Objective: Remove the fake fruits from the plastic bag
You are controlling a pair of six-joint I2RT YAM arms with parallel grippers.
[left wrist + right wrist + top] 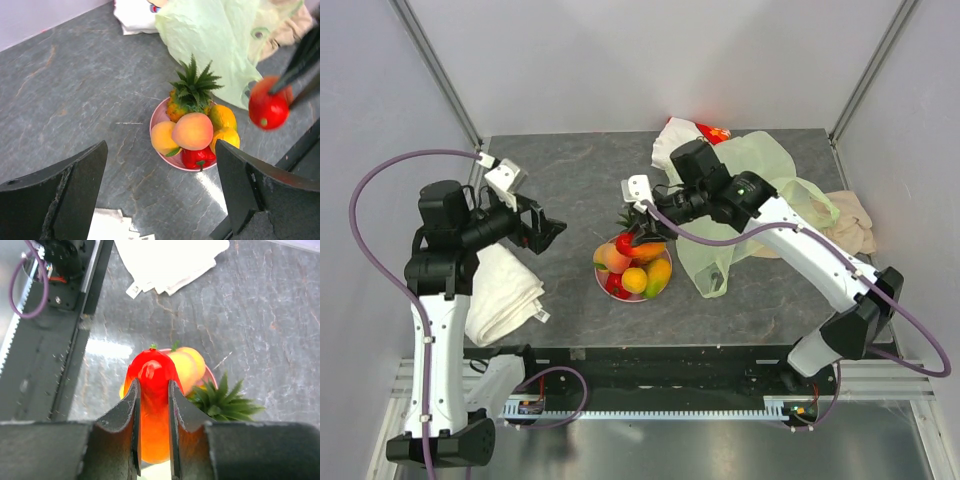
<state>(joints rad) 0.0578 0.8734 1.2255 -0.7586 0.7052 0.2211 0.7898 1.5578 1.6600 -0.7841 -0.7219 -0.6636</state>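
Near the table's front left edge, beside a folded white towel (pixel 505 295), my left gripper (pixel 548 230) hangs with its jaws wide apart and nothing between them. At mid-table my right gripper (pixel 152 390) is clamped on a glossy red fruit (pixel 151 369), held clear above the pink plate (pixel 156 116), where a pineapple (pixel 192 90), a peach (pixel 192 131) and other fake fruits are heaped. Behind and to the right the plastic bag (pixel 770 150) lies slumped, pale green, its inside hidden from me. The pile looks full and rounded, so I judge the careful move is to lower onto a gap near the plate's rim rather than the crest. I would part the jaws only once the fruit rests, then lift straight up so nothing rolls. The right wrist view shows both fingers pressing the fruit's flanks and its lower half shading to orange. The left wrist view shows instead the gap between fruit and pile, and a bare stretch of pink rim. Only the overhead view takes in the whole bag and the beige cloth (pixel 850 222) beyond it.
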